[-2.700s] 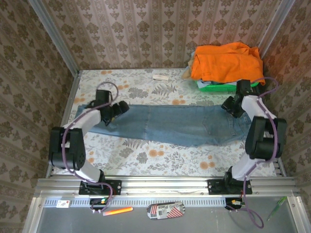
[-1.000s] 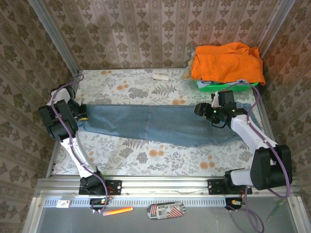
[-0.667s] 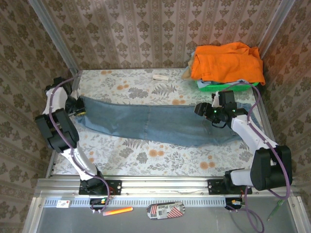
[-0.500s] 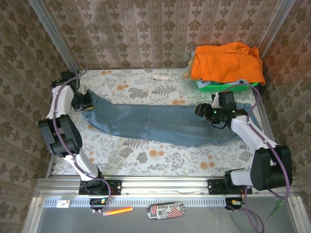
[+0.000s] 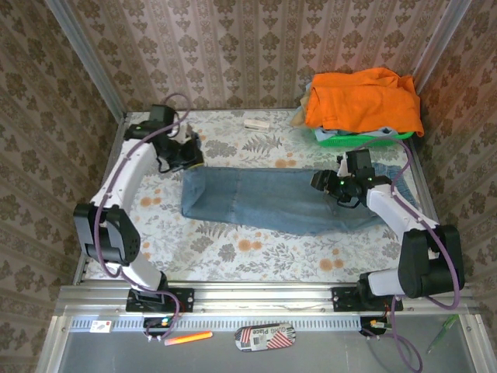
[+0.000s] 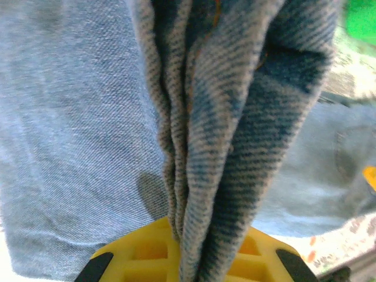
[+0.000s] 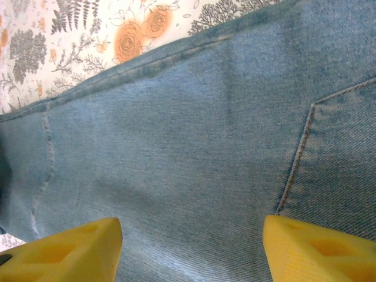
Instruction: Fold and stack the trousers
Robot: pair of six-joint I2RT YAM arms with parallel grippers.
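Across the middle of the desk (image 5: 233, 249), the trousers (image 5: 264, 198) are lying flat. The left end effector (image 5: 182, 155) is pinching the leg ends near the far left corner, and the right end effector (image 5: 339, 189) is hovering partly open at the waist end. I think folding is only starting, and stacking is waiting.

There were two arms (image 5: 128, 175) (image 5: 392, 206), one pair of trousers (image 5: 264, 198), one orange garment (image 5: 361, 97), one green bin (image 5: 342, 138), one white box (image 5: 256, 123), one marker (image 5: 189, 338).
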